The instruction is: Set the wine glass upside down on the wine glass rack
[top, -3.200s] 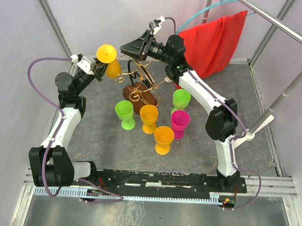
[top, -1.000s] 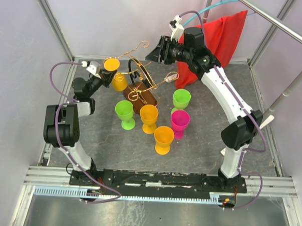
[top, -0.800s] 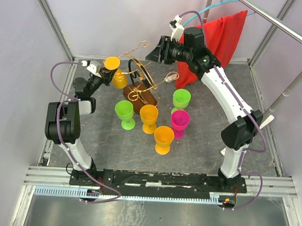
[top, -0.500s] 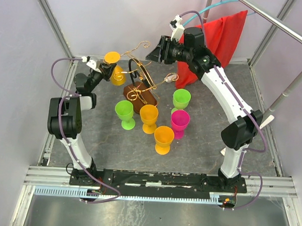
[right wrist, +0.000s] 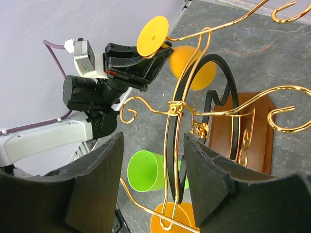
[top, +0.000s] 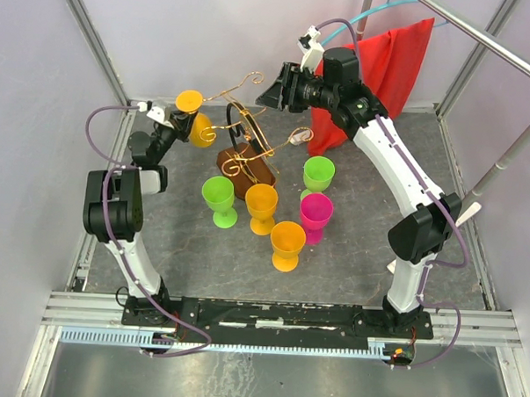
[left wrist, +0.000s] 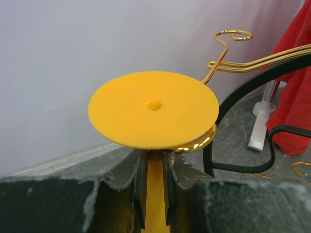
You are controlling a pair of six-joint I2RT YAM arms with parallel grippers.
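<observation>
**A:** Where is the orange wine glass point(left wrist: 154, 109) right now?

**B:** Upside down, foot on top, at about 10 o'clock from the wine glass rack's point(top: 249, 170) wooden base. The left gripper point(left wrist: 154, 184) is clamped on its stem. One gold scroll arm point(left wrist: 197, 144) curls just under the foot, close beside the stem.

**A:** Is the stem inside that curl?

**B:** I cannot tell. The foot hides the gap in the left wrist view, and that is my main worry. If the gripper lets go with the stem outside the hook, I would expect the glass to drop to the desk.

**A:** Anything else?

**B:** The rack is thin wire on a small base. A sideways push from the glass could tilt or slide it. The five spare cups point(top: 287, 242) stand at 4 to 7 o'clock of the base, near enough to be knocked.

**A:** And the right gripper point(top: 271, 95)?

**B:** Its fingers are spread apart and hold nothing, above the rack at about 1 o'clock. It isn't steadying the wire.
</observation>
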